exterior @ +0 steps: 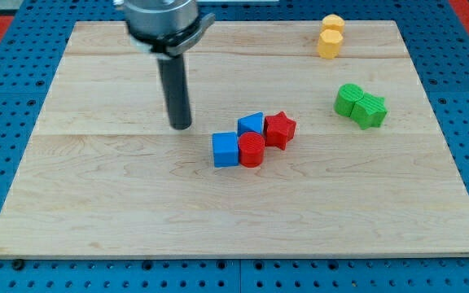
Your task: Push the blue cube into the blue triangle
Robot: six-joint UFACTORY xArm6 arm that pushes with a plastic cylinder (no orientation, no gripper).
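The blue cube [225, 150] lies near the middle of the wooden board. The blue triangle [251, 124] sits just up and to the right of it, the two nearly touching at a corner. A red cylinder [252, 150] touches the cube's right side, below the triangle. A red star block [279, 129] sits to the right of the triangle. My tip [181, 125] rests on the board up and to the left of the blue cube, about a block's width away from it.
Two yellow blocks [330, 37] stand together near the board's top right. Two green blocks [361, 105] lie together at the right. The wooden board [96, 203] lies on a blue perforated table.
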